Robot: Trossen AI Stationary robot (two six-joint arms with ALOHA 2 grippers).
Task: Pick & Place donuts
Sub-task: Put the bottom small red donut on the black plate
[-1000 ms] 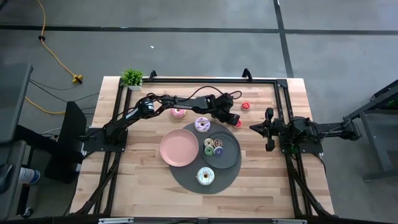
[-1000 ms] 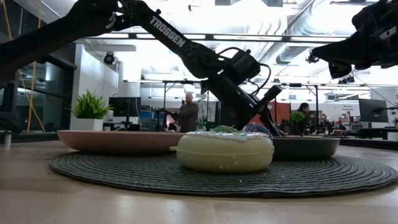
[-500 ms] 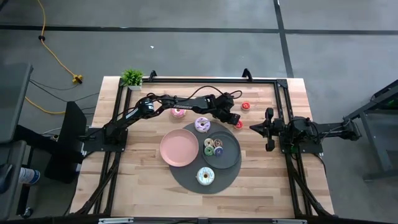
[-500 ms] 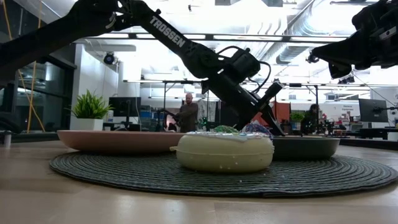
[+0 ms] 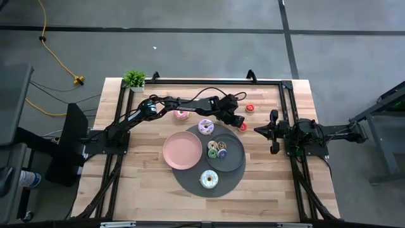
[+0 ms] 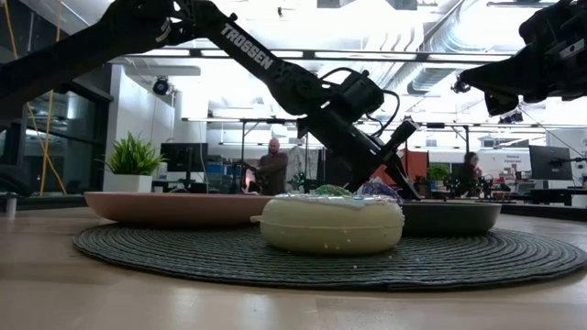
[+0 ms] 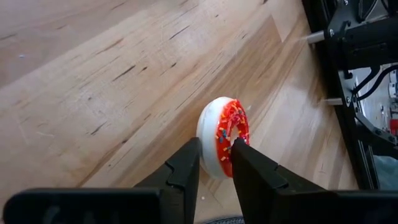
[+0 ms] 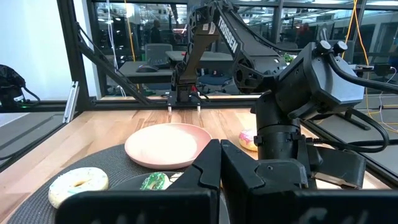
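Fingers of the left tool (image 7: 215, 163) are part open at the red-iced donut (image 7: 224, 135) lying flat on the table.

From above, the left arm reaches across the far side of the table (image 5: 145, 177), its gripper (image 5: 239, 122) at a red donut (image 5: 242, 126) just beyond the grey plate (image 5: 235, 155). The right gripper (image 5: 258, 130) waits near the table's right edge. A pink plate (image 5: 181, 151) and a white donut (image 5: 209, 180) rest on the round mat (image 5: 190, 182).

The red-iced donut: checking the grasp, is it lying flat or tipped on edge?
Lying flat: the red-iced donut rests icing up, not yet pinched by the left gripper.
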